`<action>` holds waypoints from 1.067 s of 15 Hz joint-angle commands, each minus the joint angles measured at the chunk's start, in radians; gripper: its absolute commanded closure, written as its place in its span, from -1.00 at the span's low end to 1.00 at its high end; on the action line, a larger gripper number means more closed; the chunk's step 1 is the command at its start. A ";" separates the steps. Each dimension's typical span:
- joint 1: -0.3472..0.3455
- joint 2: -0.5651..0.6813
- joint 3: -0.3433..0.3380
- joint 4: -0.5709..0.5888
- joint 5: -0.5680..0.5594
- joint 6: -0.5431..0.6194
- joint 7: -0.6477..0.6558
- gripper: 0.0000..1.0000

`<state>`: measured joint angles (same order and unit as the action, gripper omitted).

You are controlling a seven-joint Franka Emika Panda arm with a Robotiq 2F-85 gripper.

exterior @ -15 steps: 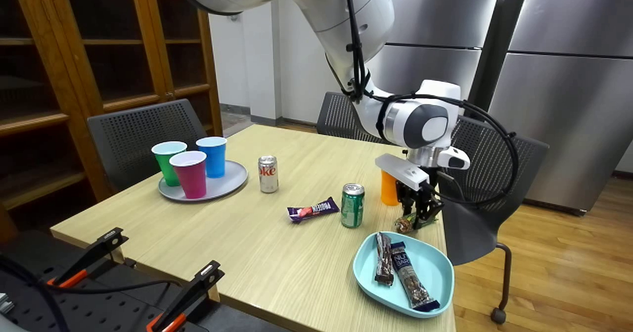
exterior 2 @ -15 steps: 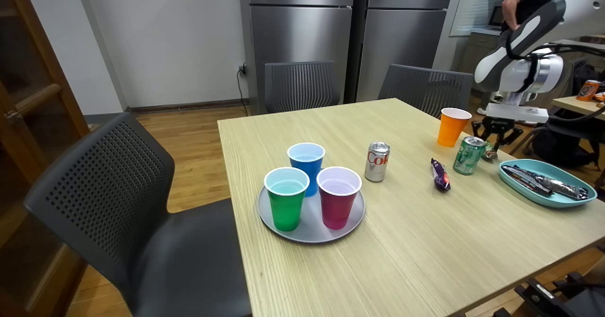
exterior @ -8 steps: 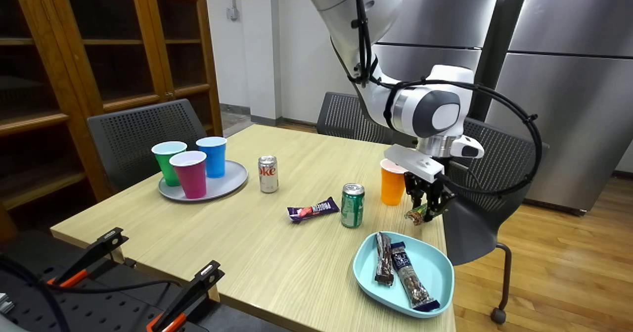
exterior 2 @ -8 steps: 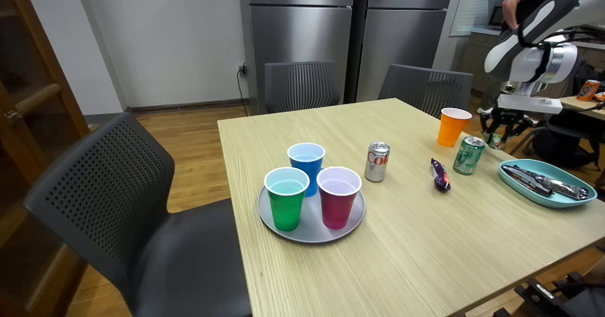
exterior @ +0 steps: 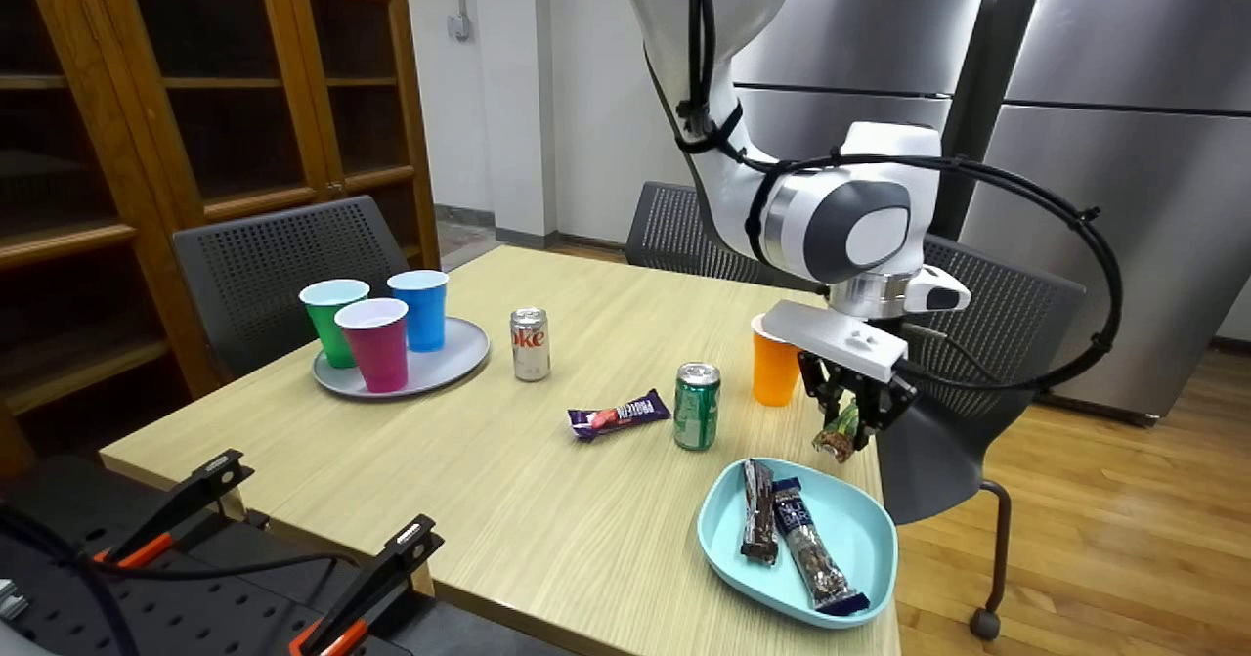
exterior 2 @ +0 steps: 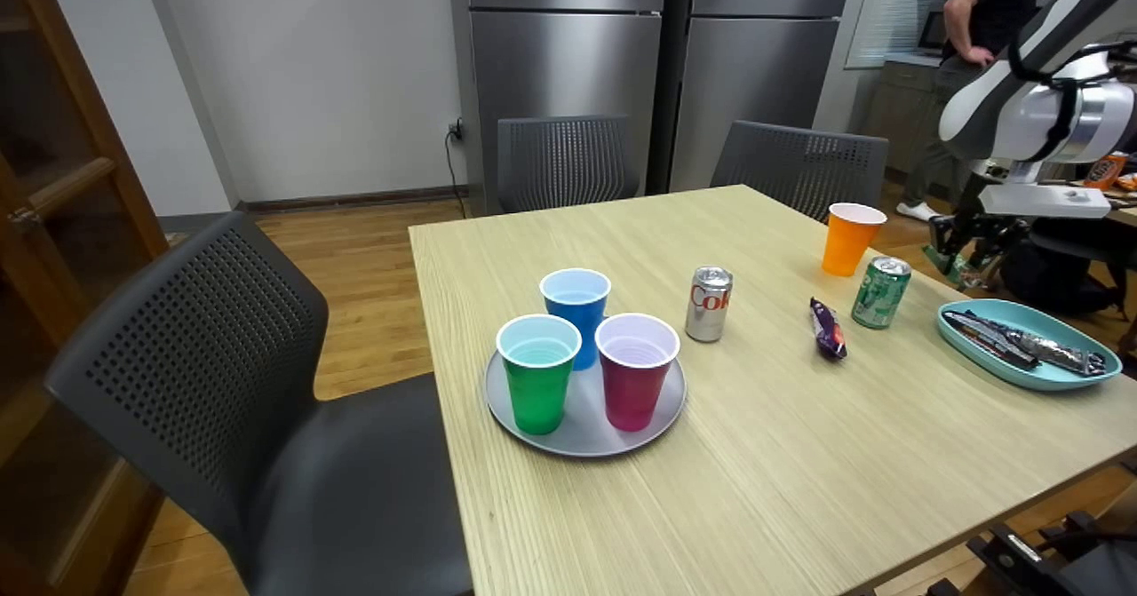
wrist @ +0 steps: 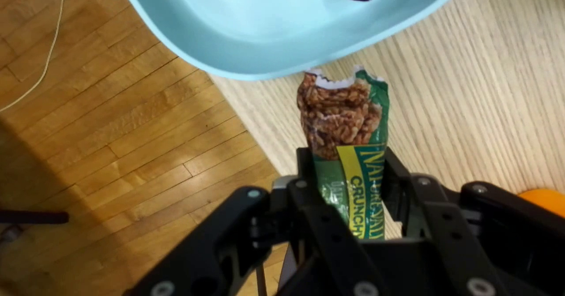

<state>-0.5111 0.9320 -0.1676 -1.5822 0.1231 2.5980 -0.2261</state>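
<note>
Right over the edge of the bench [exterior: 606,343], the claw [wrist: 346,166] has a green granola bar [wrist: 340,115] pinched in its grip, tilted and clear of the surface, one end near the rim of the blue dish [exterior: 862,529]! Inside that dish lie a brown bar [exterior: 759,514] and a navy-ended nut bar [exterior: 814,553], while the orange cup [exterior: 773,371] and the green can [exterior: 696,409] stand upright close by.

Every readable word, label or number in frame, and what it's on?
"NATURE VAL", cut off: held granola bar
"CRUNCH", cut off: same granola bar
"Coke", part in each exterior view: silver can
"PROTEIN": purple bar
"NUT BAR", blurred: navy-ended bar
Too small or blurred: granola bar's faint side print, green can, background orange can, labels on clamps
Numbers: none readable
</note>
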 commanded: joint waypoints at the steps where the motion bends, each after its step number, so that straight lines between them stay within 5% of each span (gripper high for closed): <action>1: -0.021 -0.109 0.015 -0.184 -0.051 0.110 -0.111 0.72; 9: -0.083 -0.226 0.041 -0.403 -0.150 0.256 -0.268 0.72; 16: -0.136 -0.262 0.049 -0.476 -0.273 0.290 -0.401 0.72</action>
<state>-0.6112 0.7183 -0.1391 -1.9981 -0.0952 2.8573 -0.5624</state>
